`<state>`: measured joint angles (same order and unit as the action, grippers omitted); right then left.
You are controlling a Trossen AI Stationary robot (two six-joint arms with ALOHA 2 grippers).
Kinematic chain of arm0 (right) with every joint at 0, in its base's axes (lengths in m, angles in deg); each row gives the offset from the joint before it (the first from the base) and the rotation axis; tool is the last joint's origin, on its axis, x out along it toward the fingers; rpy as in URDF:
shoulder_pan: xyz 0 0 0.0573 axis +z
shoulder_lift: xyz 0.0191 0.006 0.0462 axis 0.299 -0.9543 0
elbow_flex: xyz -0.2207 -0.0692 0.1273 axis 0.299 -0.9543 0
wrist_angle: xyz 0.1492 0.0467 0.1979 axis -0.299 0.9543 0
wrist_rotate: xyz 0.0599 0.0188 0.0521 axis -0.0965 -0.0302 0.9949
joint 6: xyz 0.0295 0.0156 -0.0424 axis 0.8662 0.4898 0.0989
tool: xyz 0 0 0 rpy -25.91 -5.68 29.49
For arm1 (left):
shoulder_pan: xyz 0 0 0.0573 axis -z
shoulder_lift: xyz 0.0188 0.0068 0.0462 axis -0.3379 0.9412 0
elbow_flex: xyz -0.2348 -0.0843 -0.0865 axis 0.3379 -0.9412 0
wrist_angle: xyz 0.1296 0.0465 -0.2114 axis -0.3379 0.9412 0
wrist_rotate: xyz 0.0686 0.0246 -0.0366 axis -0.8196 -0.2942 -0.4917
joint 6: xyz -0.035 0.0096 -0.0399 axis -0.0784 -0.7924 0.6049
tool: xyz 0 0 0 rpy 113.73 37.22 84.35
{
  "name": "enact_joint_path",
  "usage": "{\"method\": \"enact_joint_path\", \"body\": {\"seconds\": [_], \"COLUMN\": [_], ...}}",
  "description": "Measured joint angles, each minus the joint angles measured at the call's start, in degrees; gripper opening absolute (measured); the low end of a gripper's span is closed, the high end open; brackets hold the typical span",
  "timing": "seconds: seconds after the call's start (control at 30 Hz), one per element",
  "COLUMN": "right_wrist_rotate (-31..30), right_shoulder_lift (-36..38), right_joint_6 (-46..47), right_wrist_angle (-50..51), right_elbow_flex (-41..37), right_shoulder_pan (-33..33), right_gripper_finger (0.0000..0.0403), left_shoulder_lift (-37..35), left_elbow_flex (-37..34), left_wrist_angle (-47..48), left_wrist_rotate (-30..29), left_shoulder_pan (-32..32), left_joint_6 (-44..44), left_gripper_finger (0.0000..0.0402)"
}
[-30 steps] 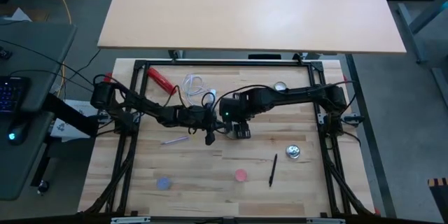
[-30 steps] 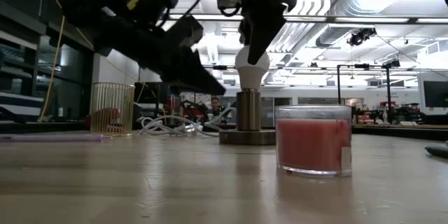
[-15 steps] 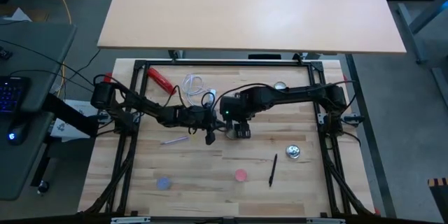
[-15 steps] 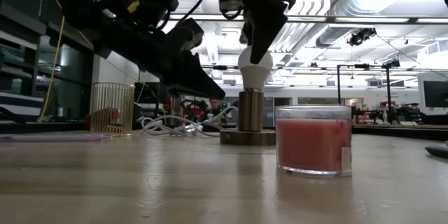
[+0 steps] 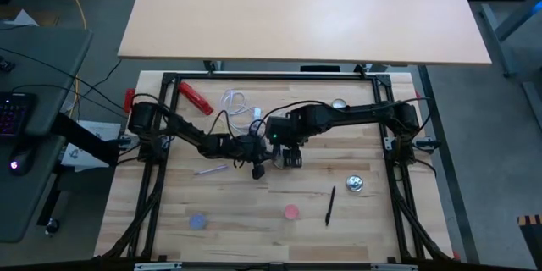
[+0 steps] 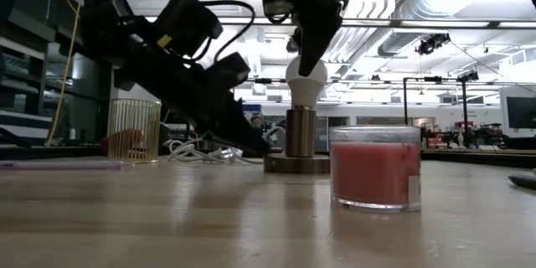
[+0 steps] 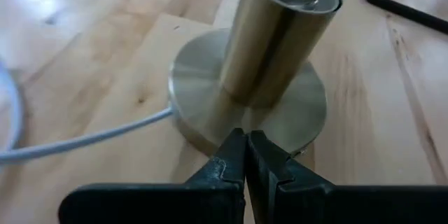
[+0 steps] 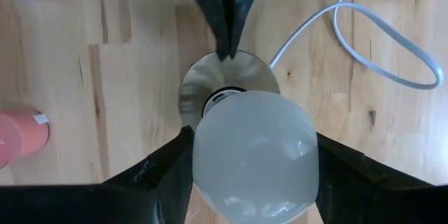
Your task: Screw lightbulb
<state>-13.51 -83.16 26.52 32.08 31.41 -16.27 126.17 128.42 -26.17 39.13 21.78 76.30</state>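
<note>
From above, near the middle of the wooden table point(image 5: 229, 212), the right gripper point(image 5: 288, 154) reaches in from the right and hangs over the socket stand, hiding the bulb beneath it; the left gripper point(image 5: 259, 166) comes in from the left and meets it just beside that spot. Counted on the boards are one red tool point(image 5: 194, 96), one white cable point(image 5: 235, 102), one pink candle point(image 5: 291, 212), one blue disc point(image 5: 198, 220), one black pen point(image 5: 330, 206) and two shiny silver discs point(image 5: 356, 185). At table height, the single lightbulb point(image 6: 305, 80) stands upright with its base in the one grey socket stand point(image 6: 297, 144), and the right gripper point(image 6: 308, 60) comes straight down onto its globe, while the left gripper point(image 6: 255, 142) slants down to the stand's foot; the candle point(image 6: 374, 167) sits nearer the camera. Past the left wrist, the left gripper point(image 7: 246, 152) is clenched, fingertips pressed together and touching the rim of the stand's round foot point(image 7: 203, 105). Past the right wrist, the lightbulb point(image 8: 255, 155) sits between the two right fingers point(image 8: 168, 168), grasped on both sides above the stand point(image 8: 225, 82).
</note>
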Motion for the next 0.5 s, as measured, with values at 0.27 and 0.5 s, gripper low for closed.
{"method": "enact_joint_path", "body": {"seconds": [0.27, 0.5], "right_wrist_rotate": [0.15, 0.16], "right_shoulder_lift": [0.00, -0.03], "right_joint_6": [0.38, 0.79], "right_wrist_angle": [-0.41, -0.48], "right_elbow_flex": [0.04, 0.07], "right_shoulder_pan": [0.02, 0.04], "right_gripper_finger": [0.0229, 0.0229], "left_shoulder_lift": [2.94, 2.95], "left_elbow_flex": [3.84, 3.95], "left_wrist_angle": [-0.05, 0.16], "left_wrist_rotate": [-0.03, -1.14], "left_shoulder_pan": [0.78, 0.78], "left_joint_6": [0.43, 0.44], "left_gripper_finger": [0.0000, 0.0000]}}
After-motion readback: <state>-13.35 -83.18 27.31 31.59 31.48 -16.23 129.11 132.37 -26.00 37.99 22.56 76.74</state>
